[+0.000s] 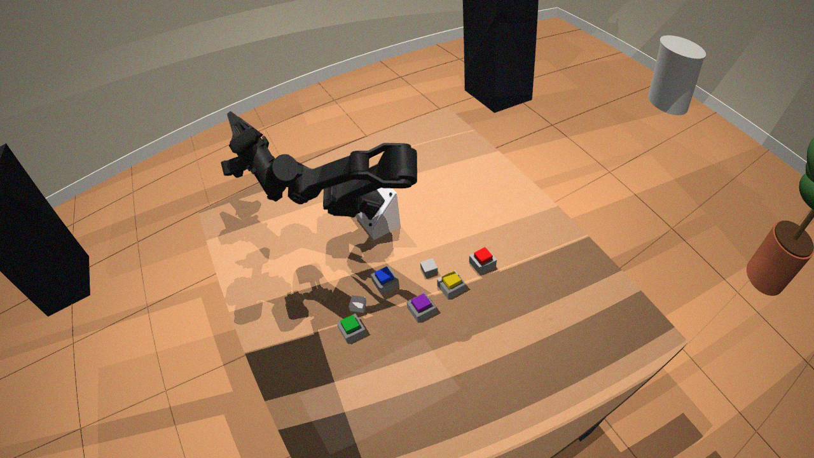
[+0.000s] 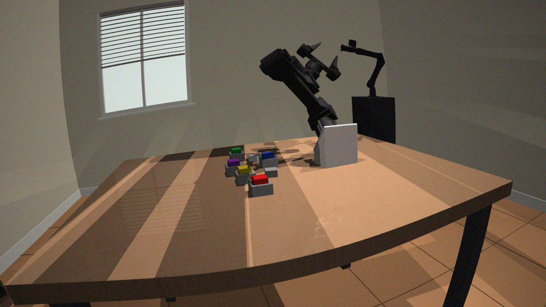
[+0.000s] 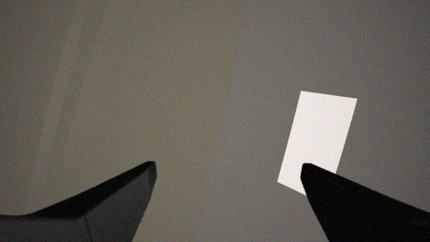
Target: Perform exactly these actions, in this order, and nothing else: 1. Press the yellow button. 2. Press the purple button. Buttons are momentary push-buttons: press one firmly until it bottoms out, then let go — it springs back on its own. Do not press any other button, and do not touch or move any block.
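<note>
The yellow button (image 1: 451,279) (image 2: 244,169) stands on its grey base, its cap raised. The purple button (image 1: 421,302) (image 2: 233,162) stands beside it, on the green button's side, its cap also raised. My gripper (image 2: 328,50) (image 3: 228,169) is open, its two fingers wide apart with nothing between them. It is raised high above the table, turned away from the buttons and far from both of them. The wrist view shows only the wall, a bright white patch and the fingers, no button.
The red button (image 1: 482,255) (image 2: 259,179) is beside the yellow one. The blue button (image 1: 384,276) (image 2: 268,154) and green button (image 1: 350,324) (image 2: 236,150) are nearby. One pale block (image 1: 428,267) (image 2: 271,172) lies near yellow, another (image 1: 357,304) (image 2: 253,157) between blue and green.
</note>
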{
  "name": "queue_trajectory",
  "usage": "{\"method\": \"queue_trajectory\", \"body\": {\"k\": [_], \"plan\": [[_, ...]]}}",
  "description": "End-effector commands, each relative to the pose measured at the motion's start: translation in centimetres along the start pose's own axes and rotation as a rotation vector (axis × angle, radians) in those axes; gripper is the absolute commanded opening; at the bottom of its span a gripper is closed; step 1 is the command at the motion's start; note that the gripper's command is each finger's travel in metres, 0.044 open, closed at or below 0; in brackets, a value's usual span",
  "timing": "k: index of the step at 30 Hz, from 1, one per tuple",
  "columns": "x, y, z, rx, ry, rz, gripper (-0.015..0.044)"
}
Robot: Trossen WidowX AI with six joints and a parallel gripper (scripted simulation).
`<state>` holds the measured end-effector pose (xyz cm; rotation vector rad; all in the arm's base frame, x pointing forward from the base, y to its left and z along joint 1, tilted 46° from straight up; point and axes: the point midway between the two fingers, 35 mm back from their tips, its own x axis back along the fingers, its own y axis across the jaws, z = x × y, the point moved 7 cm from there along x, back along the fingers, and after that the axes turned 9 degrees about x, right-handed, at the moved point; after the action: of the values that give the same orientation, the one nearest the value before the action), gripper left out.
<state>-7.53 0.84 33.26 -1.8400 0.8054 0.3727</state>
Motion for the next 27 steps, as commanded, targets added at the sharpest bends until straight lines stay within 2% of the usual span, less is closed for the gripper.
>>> {"method": "queue_trajectory", "body": {"k": [1, 5, 14, 20, 27], "plan": [[0.0, 0.0, 0.0, 0.000, 0.003, -0.001, 0.0400], [-0.3, 0.2, -0.2, -0.025, 0.013, -0.035, 0.0400], [0.7, 1.9, -9.2, -0.286, -0.412, -0.376, 0.0400], [4.5, 1.7, -14.7, -0.432, -0.687, -0.630, 0.0400], [11.6, -0.4, -19.2, -0.546, -0.994, -0.945, 0.0400]]}}
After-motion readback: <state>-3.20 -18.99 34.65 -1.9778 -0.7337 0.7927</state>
